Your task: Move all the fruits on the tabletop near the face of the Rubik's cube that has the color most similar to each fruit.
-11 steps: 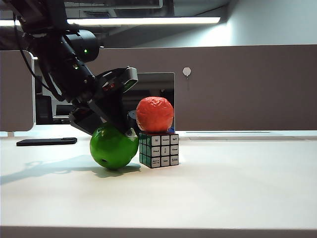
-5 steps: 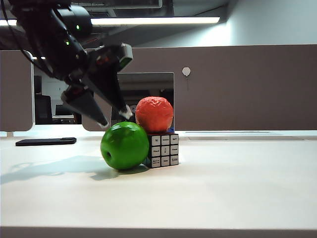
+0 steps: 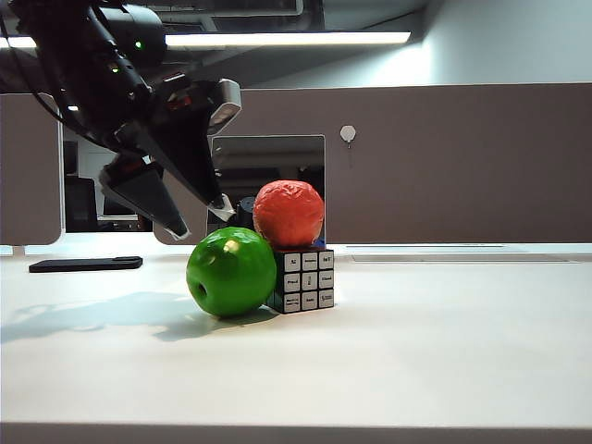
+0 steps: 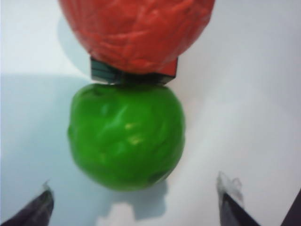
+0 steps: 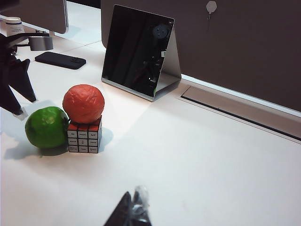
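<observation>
Glossy round apple (image 3: 230,272) touching cube (image 3: 306,278); left end effector (image 3: 198,219) spread; right end effector (image 5: 133,210) pressed together.

Hidden faces, cropped fruit, clipped grippers

In the left wrist view the matte orange-red wrinkled fruit (image 4: 136,33) is cut off at 12 o'clock and hides most of the small black-edged Rubik's cube (image 4: 106,73); the left gripper (image 4: 134,200) shows only fingertips (image 4: 35,209). The cube's print is illegible. The right gripper (image 5: 134,209) is cropped at 6 o'clock.
</observation>
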